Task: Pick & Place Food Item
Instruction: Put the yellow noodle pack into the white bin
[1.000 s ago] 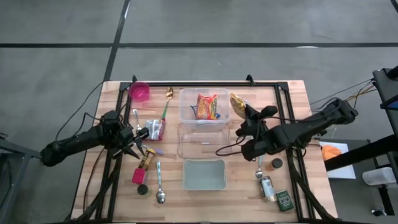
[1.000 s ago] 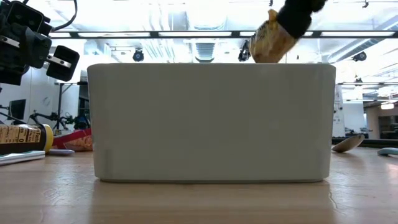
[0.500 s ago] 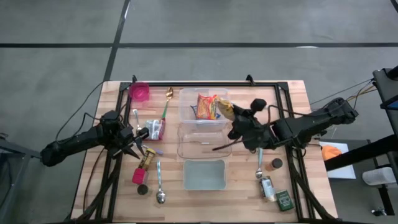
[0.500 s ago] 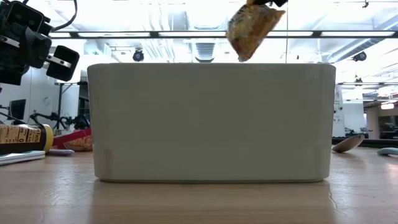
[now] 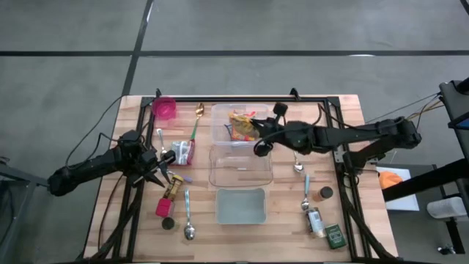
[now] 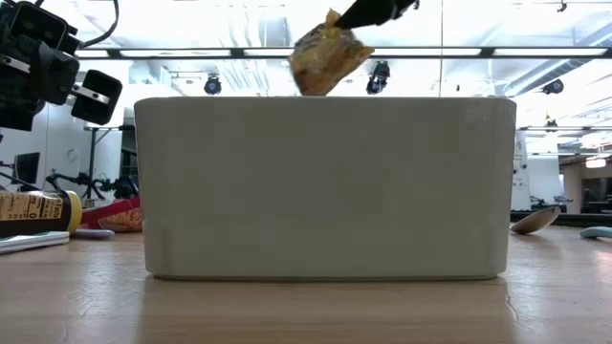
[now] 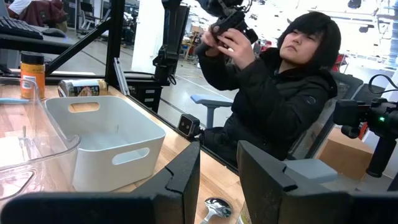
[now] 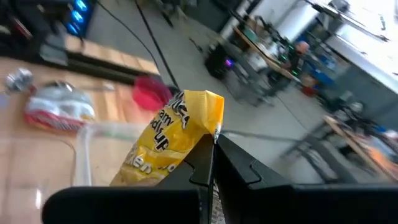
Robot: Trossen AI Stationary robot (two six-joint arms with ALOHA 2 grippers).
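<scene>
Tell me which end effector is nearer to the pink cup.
Left. The left end effector sits just below the pink cup on that side; the right end effector, holding a yellow snack bag, is across the clear bin.

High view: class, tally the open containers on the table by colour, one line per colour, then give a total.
clear tubs: 2
white bin: 1
pink cup: 1
Total: 4
</scene>
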